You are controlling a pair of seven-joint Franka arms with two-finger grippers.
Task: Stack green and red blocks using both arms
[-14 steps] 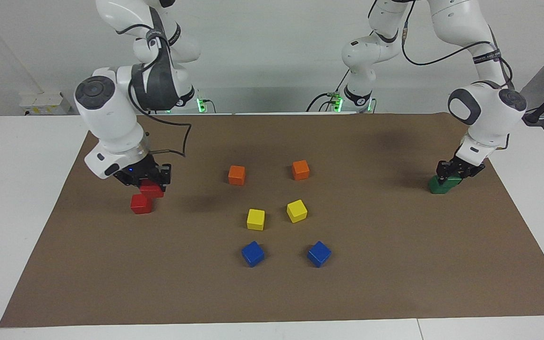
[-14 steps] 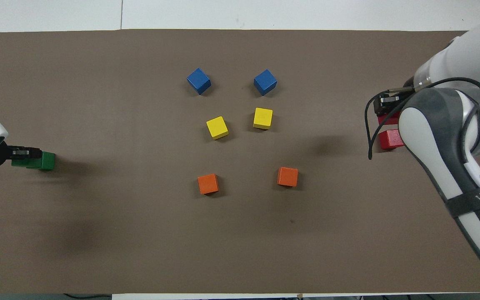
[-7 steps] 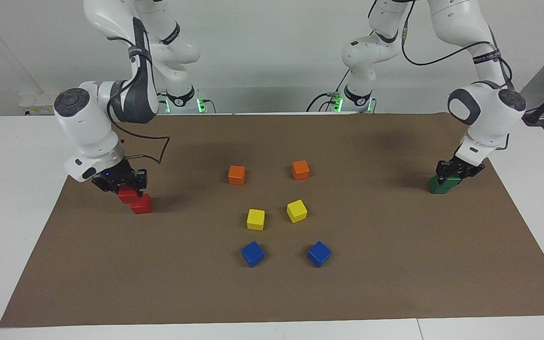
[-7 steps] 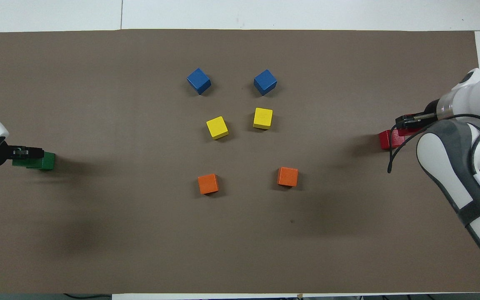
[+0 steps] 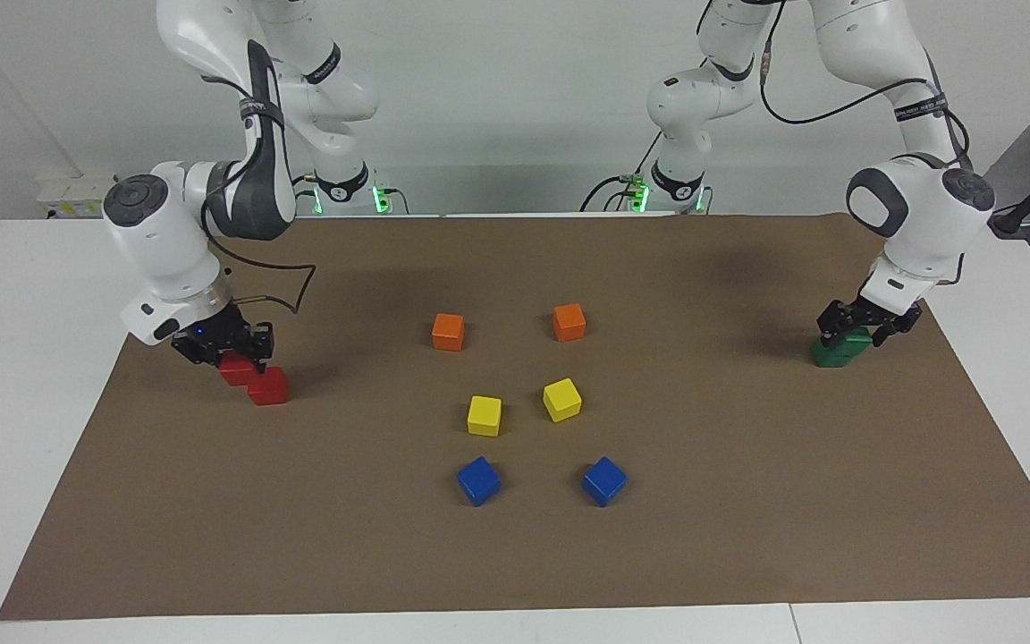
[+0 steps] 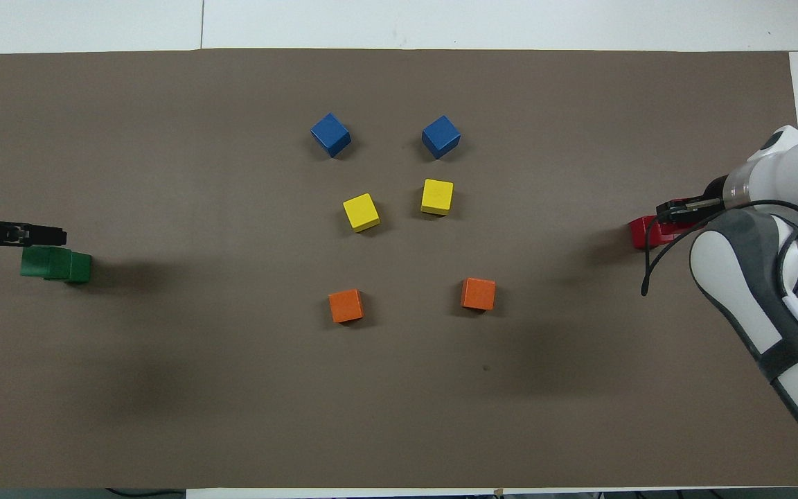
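Two green blocks (image 5: 835, 351) stand stacked near the table edge at the left arm's end; they also show in the overhead view (image 6: 59, 265). My left gripper (image 5: 864, 329) hangs just above the stack, open and empty, and shows beside it in the overhead view (image 6: 49, 235). At the right arm's end, my right gripper (image 5: 227, 351) is shut on a red block (image 5: 234, 369). It holds that block against the upper edge of the second red block (image 5: 270, 387), offset toward the table edge. In the overhead view the red blocks (image 6: 645, 232) are partly hidden by the right gripper (image 6: 672, 210).
In the middle of the brown mat (image 5: 747, 501) lie two orange cubes (image 5: 448, 331) (image 5: 569, 322), two yellow cubes (image 5: 485, 416) (image 5: 562, 399) and two blue cubes (image 5: 478, 480) (image 5: 604, 480), in pairs, orange nearest the robots.
My left gripper has opened and lifted off the green stack. My right gripper has carried the red block sideways toward the table edge and lower, down to the other red block's upper edge.
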